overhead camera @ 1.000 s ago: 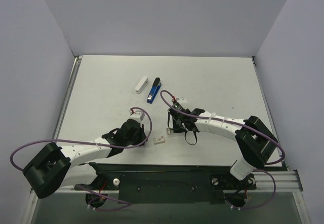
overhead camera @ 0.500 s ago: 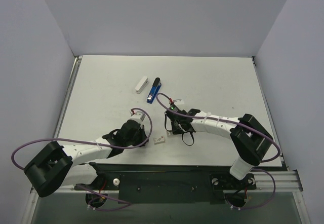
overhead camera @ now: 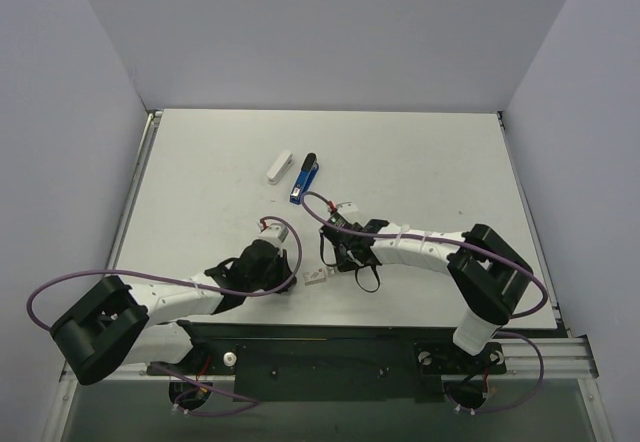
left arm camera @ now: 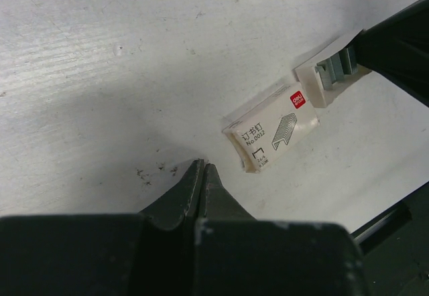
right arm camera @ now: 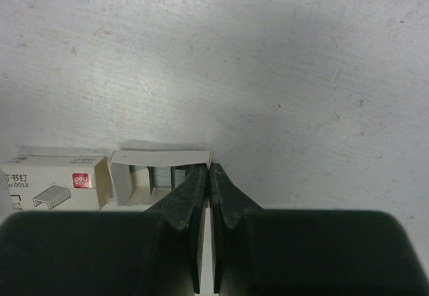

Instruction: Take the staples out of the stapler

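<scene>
The blue stapler (overhead camera: 303, 178) lies closed at mid-table, away from both grippers. No staples from it show. A small white staple box (overhead camera: 316, 277) lies near the front edge, its sleeve (left arm camera: 271, 134) printed with a red logo. Its inner tray (right arm camera: 157, 169) is slid out, with grey staples (right arm camera: 161, 175) inside. My right gripper (right arm camera: 209, 166) is shut, its tips against the tray's open end. My left gripper (left arm camera: 202, 165) is shut and empty, its tips on the table just short of the sleeve.
A white oblong object (overhead camera: 279, 166) lies left of the stapler. Grey walls stand on three sides of the table. The black base rail (overhead camera: 330, 347) runs along the near edge, close in front of the box.
My right gripper has moved left and nearer, up to the staple box tray. The left arm has shifted slightly nearer. The box and stapler have stayed put.
</scene>
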Motion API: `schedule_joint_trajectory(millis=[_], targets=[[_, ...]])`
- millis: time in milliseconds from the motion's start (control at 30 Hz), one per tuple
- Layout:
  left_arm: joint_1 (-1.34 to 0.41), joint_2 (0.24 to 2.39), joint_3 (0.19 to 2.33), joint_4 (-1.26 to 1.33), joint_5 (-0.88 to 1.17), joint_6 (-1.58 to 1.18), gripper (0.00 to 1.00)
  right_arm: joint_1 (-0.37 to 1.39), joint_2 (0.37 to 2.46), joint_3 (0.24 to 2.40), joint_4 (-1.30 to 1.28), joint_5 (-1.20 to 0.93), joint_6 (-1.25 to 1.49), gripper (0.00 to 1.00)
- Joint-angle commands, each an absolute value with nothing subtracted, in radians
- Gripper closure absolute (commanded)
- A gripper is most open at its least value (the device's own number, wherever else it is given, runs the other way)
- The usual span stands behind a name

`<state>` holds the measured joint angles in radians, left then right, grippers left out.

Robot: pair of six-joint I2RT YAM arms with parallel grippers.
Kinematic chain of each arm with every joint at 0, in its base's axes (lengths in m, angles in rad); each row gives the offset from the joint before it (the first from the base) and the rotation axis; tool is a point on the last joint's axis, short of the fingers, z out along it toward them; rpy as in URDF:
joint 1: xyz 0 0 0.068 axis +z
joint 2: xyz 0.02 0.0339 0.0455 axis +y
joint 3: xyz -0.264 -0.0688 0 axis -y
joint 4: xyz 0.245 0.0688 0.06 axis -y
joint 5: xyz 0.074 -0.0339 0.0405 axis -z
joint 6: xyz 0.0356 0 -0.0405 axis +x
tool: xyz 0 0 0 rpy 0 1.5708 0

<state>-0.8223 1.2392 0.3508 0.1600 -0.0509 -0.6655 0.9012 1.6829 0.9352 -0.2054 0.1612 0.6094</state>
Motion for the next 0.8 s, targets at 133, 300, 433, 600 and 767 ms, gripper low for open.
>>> schedule_joint_trajectory(millis=[133, 300, 433, 600, 767], targets=[[-0.838, 1.252, 0.348, 0.227, -0.040, -0.683, 1.00, 0.928, 1.689, 0.974, -0.250, 0.193, 0.620, 1.00], [-0.850, 1.261, 0.345, 0.238, -0.040, -0.690, 1.00, 0.939, 1.700, 0.982, -0.255, 0.189, 0.624, 1.00], [-0.857, 1.269, 0.344, 0.245, -0.043, -0.693, 1.00, 0.943, 1.707, 0.992, -0.256, 0.183, 0.627, 1.00], [-0.867, 1.275, 0.342, 0.258, -0.044, -0.698, 1.00, 0.950, 1.717, 0.999, -0.259, 0.176, 0.629, 1.00], [-0.874, 1.281, 0.342, 0.265, -0.048, -0.704, 1.00, 0.954, 1.724, 0.999, -0.262, 0.170, 0.630, 1.00]])
